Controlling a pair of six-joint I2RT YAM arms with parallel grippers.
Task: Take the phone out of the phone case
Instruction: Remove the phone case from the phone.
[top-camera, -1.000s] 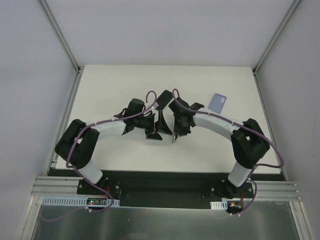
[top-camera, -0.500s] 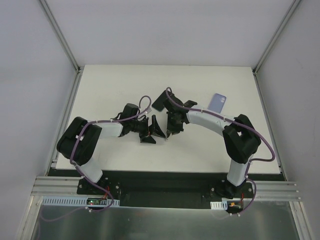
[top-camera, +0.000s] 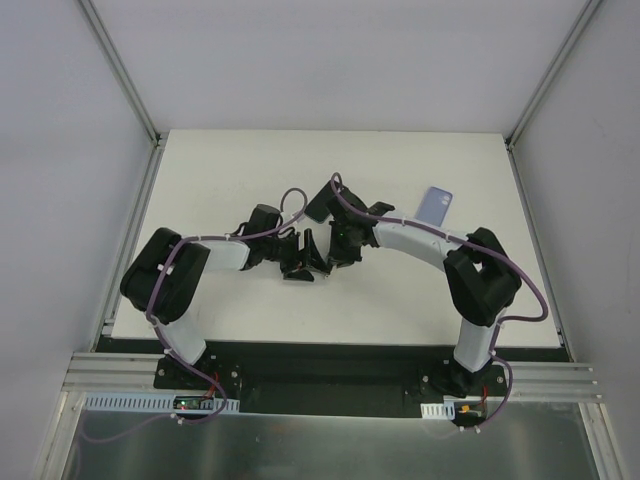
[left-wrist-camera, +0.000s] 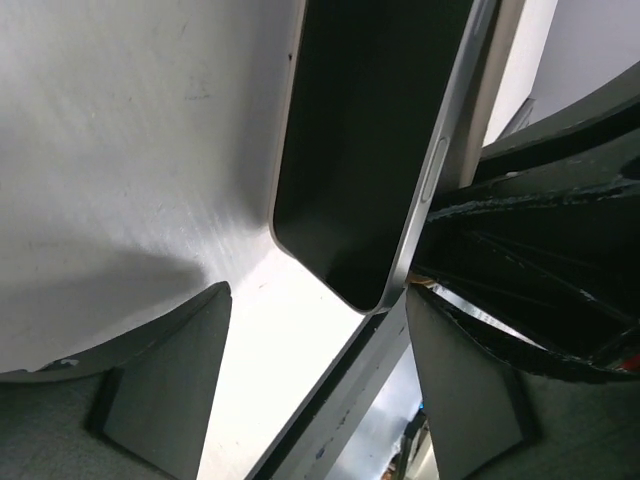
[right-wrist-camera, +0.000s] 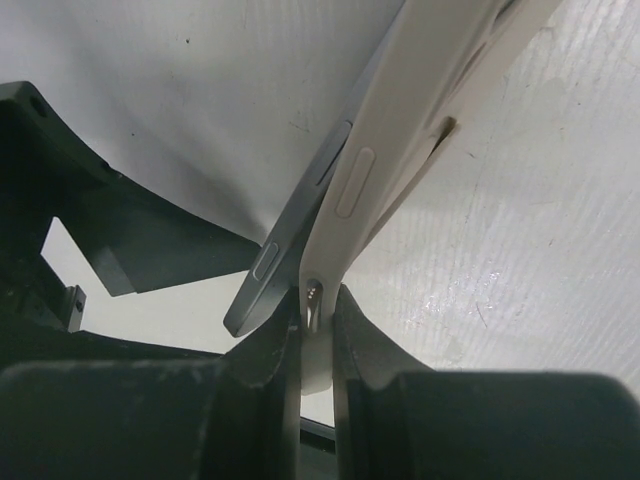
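My right gripper (right-wrist-camera: 318, 330) is shut on the bottom edge of the white phone case (right-wrist-camera: 400, 130), holding it on edge above the table. The phone (right-wrist-camera: 285, 245), grey-edged, has come apart from the case at this lower corner and angles off to the left. In the left wrist view the phone (left-wrist-camera: 370, 150) shows its black screen, its lower corner between the fingers of my left gripper (left-wrist-camera: 318, 300). Those fingers (left-wrist-camera: 165, 380) stand apart and do not clamp it. From above, both grippers (top-camera: 303, 262) (top-camera: 338, 252) meet at the phone (top-camera: 316, 248) at mid-table.
A pale lavender flat rectangle (top-camera: 435, 207) lies on the white table (top-camera: 230, 170) at the back right, beyond the right arm. Grey walls enclose the table on three sides. The arm bases sit on the black rail (top-camera: 330, 375) at the near edge.
The right gripper has carried the case and phone a little left and lower. The left gripper has moved in around the phone's corner and its jaws have narrowed.
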